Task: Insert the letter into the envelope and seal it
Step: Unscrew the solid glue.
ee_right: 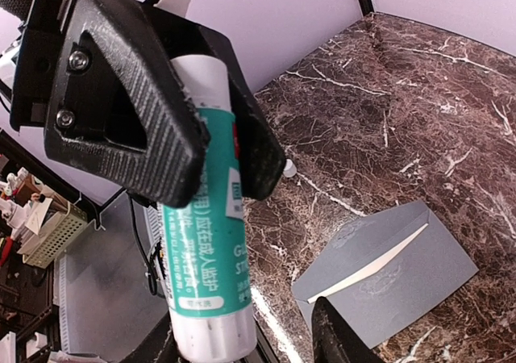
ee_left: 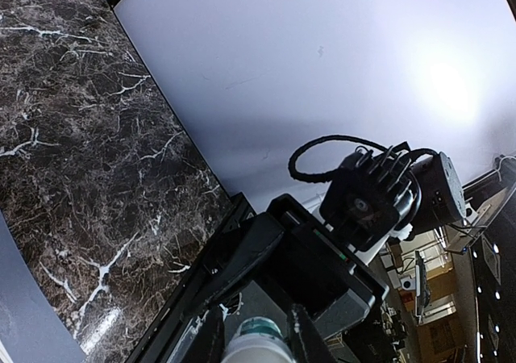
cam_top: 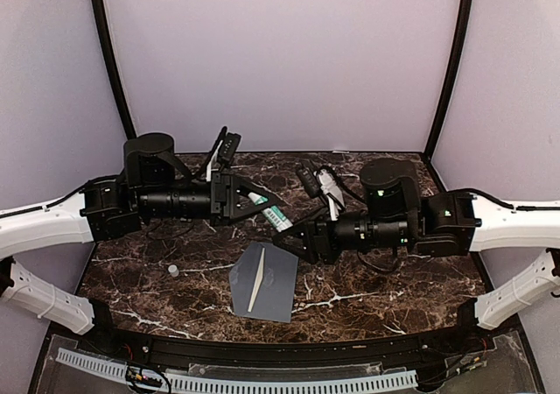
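The left gripper (ee_right: 219, 165) has its black ribbed jaws clenched on a white and green glue stick (ee_right: 205, 258), gripping the tube near its upper white part, so that the printed green length hangs out below them. In the right wrist view, the free end of the stick lies between the jaws of the right gripper (cam_top: 293, 232). These stand released, one on each side of the tube, with a visible gap between the tube and the jaw on the right of that view. In the top view the two arms reach in from opposite sides and meet over the middle of the dark brown marble counter (cam_top: 394, 289), with the glue stick slanting between them above the surface. Just nearer the arm bases, the flat grey-blue paper envelope (cam_top: 273, 293) lies on the counter. The cream-beige letter (cam_top: 255, 287) shows only as a thin pale strip running diagonally across the envelope, the rest being covered by the grey-blue paper. A small white cap (cam_top: 173, 270) stands alone on the counter to the left of the envelope, well apart from it.
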